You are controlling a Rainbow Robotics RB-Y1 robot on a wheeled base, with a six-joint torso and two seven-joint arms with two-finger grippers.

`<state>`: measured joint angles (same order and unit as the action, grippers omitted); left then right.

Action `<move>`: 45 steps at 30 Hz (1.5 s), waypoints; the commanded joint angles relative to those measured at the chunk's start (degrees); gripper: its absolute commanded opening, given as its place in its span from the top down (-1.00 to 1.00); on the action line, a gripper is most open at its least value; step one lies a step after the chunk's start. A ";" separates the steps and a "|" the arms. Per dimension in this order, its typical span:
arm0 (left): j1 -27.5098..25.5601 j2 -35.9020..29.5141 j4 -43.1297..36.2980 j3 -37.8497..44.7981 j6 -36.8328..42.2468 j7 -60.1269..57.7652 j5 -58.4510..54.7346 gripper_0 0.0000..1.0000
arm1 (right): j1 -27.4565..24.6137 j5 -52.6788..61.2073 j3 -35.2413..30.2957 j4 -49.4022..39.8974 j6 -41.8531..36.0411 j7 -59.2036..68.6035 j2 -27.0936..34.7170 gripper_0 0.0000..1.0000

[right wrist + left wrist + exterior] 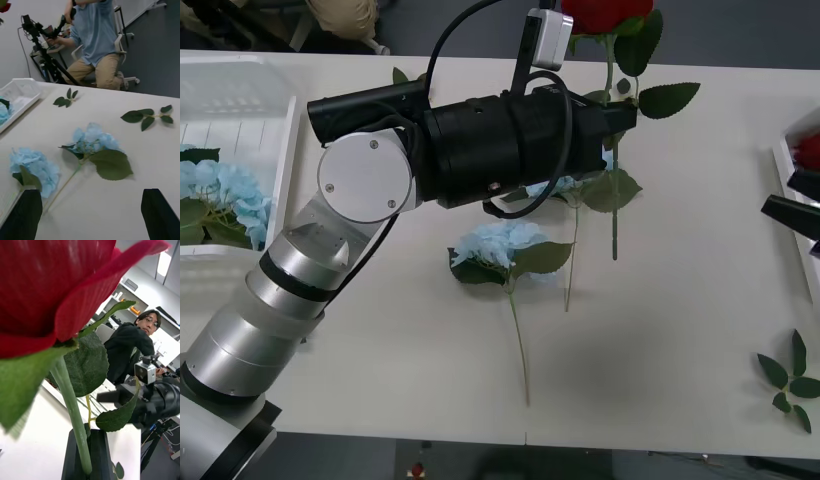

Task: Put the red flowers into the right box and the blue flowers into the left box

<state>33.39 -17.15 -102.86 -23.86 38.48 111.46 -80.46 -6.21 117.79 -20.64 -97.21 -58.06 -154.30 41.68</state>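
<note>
My left gripper [88, 444] is shut on the stem of a red flower [48, 288], whose bloom stands close to the wrist camera. In the front view that red flower [605, 12] is at the table's far middle, and the left gripper [623, 118] holds its stem at the end of the outstretched arm. One blue flower [498, 245] lies mid-table; another blue flower [552, 186] is partly hidden behind the arm. The left box [272, 175] holds blue flowers. The right box [786, 160] at the right edge holds a red bloom. Beside it my right gripper [792, 215] is open, with both blue flowers [93, 140] ahead of it.
Green leaf sprigs lie at the near right [792, 380], and two more leaf sprigs [147, 116] [66, 99] lie farther across the table. My left arm [480, 150] spans the table's middle. A camera tripod [45, 52] stands beyond the table.
</note>
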 commanded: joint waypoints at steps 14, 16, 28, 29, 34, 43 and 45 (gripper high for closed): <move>1.86 0.27 -1.02 0.40 -0.07 3.15 -0.13 1.00 | -0.20 9.83 10.44 -1.41 -3.12 -0.70 -3.01 -0.56; 1.86 0.27 -1.02 0.40 -0.07 3.15 -0.13 1.00 | 0.68 10.44 11.94 -1.41 -3.12 -0.70 -3.01 -0.55; 1.86 0.27 -1.02 0.40 -0.07 3.15 -0.13 1.00 | 4.90 11.58 16.86 -1.05 -2.85 -0.70 -4.06 -0.81; 1.86 0.27 -1.02 0.40 -0.07 3.15 -0.13 1.00 | 5.25 11.58 17.04 -0.79 -2.94 -0.70 -4.06 -0.83; 1.86 0.27 -1.02 0.40 -0.07 3.15 -0.13 1.00 | 7.18 12.02 18.71 0.70 -3.99 -0.70 -4.06 -0.94; 1.86 0.27 -1.02 0.40 -0.07 3.15 -0.13 1.00 | 11.75 12.02 20.11 5.98 -11.11 -0.70 -5.30 -0.97; 1.86 0.27 -1.02 0.40 -0.07 3.15 -0.13 1.00 | 12.98 11.94 20.90 7.12 -12.08 -0.70 -5.56 -0.98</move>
<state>33.39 -17.15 -102.86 -23.86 38.48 111.46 -80.46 4.76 129.24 -0.49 -90.71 -69.42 -154.30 37.23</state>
